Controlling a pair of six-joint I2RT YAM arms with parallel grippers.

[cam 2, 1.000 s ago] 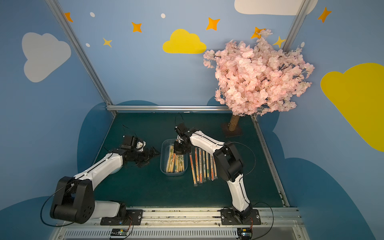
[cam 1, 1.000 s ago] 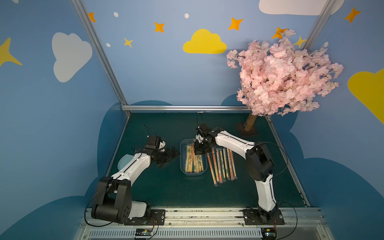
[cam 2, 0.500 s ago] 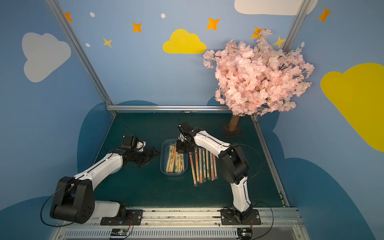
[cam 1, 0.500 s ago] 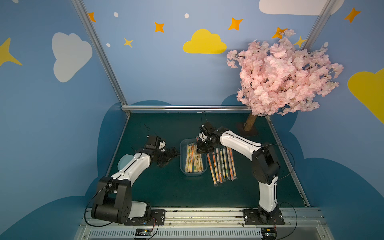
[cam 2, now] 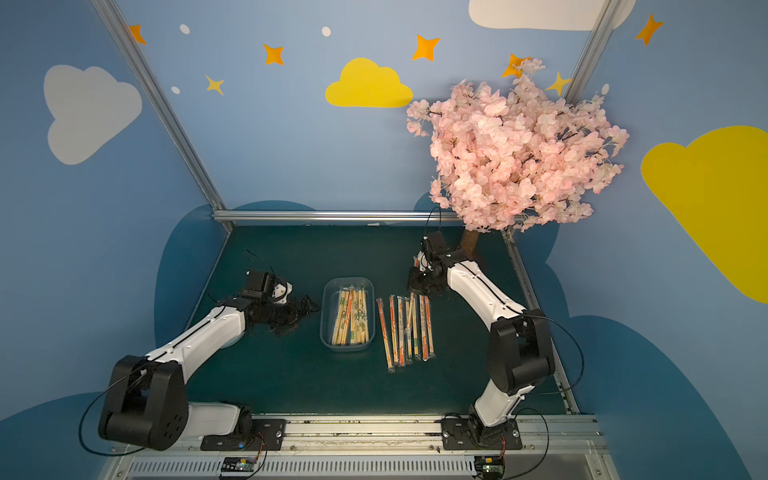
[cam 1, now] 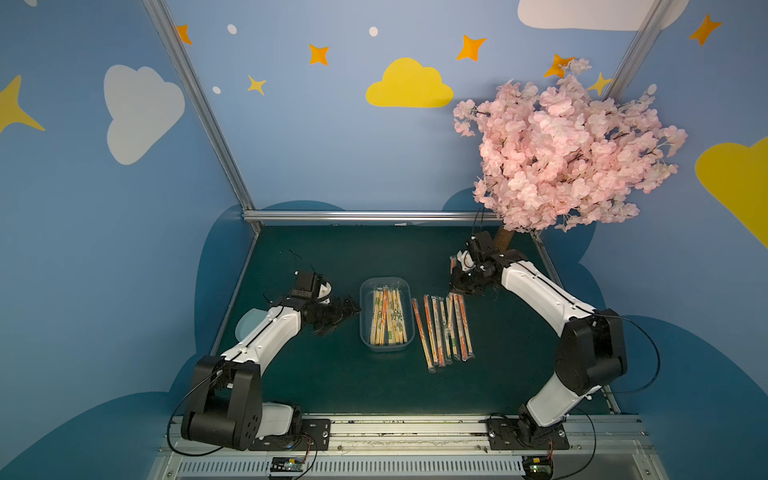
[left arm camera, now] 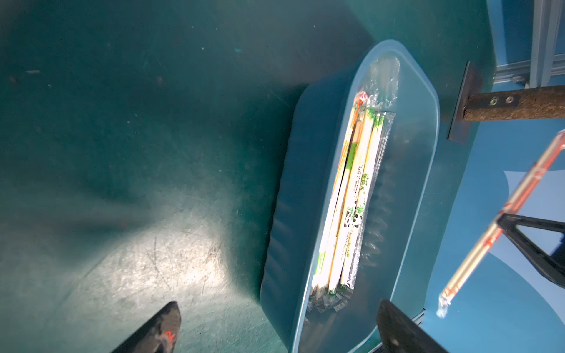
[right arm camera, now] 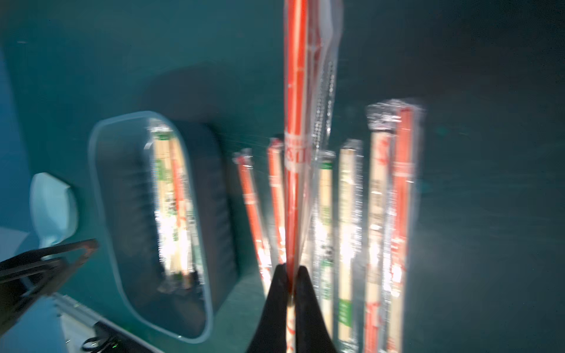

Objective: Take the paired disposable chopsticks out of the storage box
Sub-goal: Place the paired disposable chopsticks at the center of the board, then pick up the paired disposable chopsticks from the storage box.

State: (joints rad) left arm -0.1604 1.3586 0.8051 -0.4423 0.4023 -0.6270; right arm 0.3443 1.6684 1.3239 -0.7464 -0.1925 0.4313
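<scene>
In right wrist view, chopsticks (right arm camera: 379,214) seemingly motion-blurred.

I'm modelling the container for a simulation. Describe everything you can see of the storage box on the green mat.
The storage box is a shallow, see-through plastic tub with a bluish tint, rounded corners and ribbed long walls. It sits upright and lidless on the green mat. A bundle of sleeved chopsticks lies lengthwise inside. More chopstick pairs lie beside it, apart. The open left gripper is close to one long wall; contact cannot be told.
</scene>
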